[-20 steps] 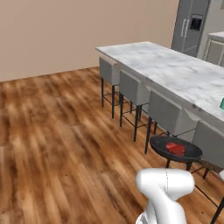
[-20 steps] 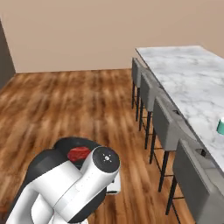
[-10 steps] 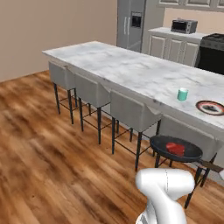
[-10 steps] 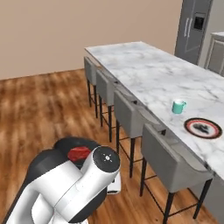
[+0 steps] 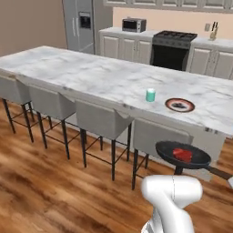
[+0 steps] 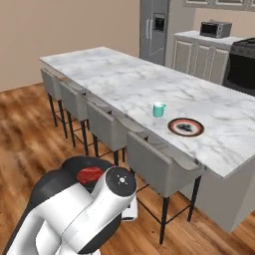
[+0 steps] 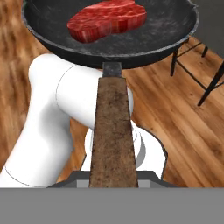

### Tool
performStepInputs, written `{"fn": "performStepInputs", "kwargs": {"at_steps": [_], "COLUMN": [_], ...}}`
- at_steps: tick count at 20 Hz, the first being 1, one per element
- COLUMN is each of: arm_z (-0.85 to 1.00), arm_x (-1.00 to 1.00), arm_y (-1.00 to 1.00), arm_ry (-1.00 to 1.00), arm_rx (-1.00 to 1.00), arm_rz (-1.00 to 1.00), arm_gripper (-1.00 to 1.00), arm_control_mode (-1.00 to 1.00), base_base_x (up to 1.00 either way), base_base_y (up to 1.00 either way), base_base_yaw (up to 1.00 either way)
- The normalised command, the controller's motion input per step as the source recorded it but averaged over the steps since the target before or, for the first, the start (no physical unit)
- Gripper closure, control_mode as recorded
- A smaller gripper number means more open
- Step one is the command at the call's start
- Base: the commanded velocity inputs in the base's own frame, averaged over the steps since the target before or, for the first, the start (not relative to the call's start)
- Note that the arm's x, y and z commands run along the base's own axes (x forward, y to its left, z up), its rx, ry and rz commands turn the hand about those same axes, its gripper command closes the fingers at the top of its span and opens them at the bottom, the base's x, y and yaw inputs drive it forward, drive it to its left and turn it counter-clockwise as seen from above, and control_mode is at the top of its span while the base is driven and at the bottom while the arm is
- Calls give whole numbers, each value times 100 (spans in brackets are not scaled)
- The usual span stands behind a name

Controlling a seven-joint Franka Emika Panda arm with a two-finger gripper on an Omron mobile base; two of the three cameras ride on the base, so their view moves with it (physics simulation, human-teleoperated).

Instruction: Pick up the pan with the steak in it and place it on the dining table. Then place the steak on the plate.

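Pan sits straight out ahead of my fingers, which are clamped tight on its long brown handle. Steak rests inside, at the far end from my grip. I hold it high over the wood floor, and the worktop with the plate is beyond. If I tip the pan, the steak could slide out. The pan could also bump a stool.

Steak in pan; plate on dining table.
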Motion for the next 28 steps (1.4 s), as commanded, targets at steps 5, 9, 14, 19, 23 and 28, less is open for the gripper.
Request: {"fn": "performStepInputs", "kwargs": {"at_steps": [5,9,14,19,23,28], "arm_z": [0,0,0,0,0,0], "arm_x": [0,0,0,0,0,0], "arm_y": [0,0,0,0,0,0], "arm_ry": [0,0,0,0,0,0], "arm_rx": [0,0,0,0,0,0], "arm_rz": [0,0,0,0,0,0], "arm_gripper": [100,100,100,100,100,100], "arm_control_mode": [100,100,100,100,100,100], "base_base_x": [4,3,2,1,0,0], "base_base_y": [16,17,16,15,15,16], "base_base_yaw": [-47,-47,-48,-48,-47,-46]}}
